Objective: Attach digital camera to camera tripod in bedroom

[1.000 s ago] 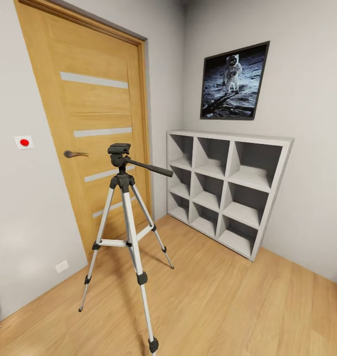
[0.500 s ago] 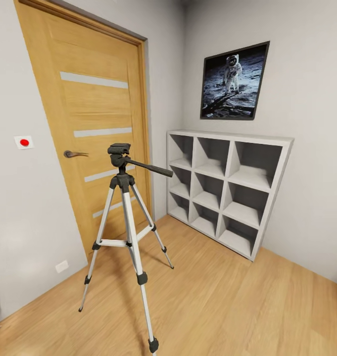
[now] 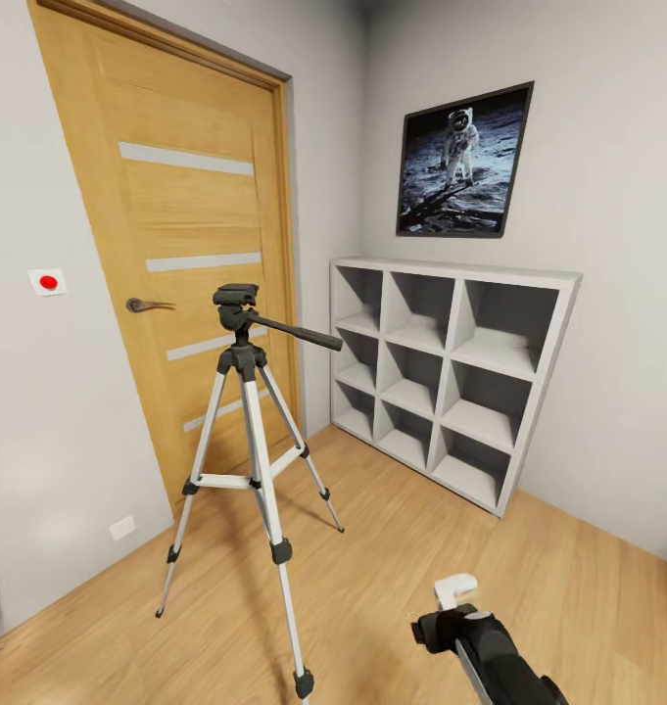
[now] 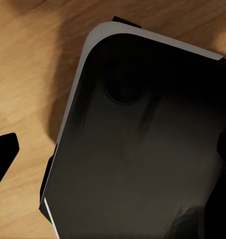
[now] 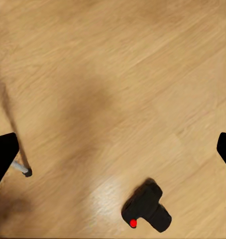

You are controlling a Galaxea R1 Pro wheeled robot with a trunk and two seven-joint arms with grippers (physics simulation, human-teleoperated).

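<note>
Risen into head view, right hand [image 3: 457, 599] above floor-lying digital camera [image 5: 147, 205].

A wooden door [image 3: 181, 245] with pale horizontal strips and a metal handle [image 3: 149, 305] stands in the left wall. A small white plate with a red dot [image 3: 47, 282] sits on the wall beside it, and a white socket [image 3: 122, 528] lies low near the floor [image 3: 392, 578]. A white cube shelf [image 3: 451, 377] stands against the far wall, under a framed astronaut picture [image 3: 462, 162]. The floor is light wood.
</note>
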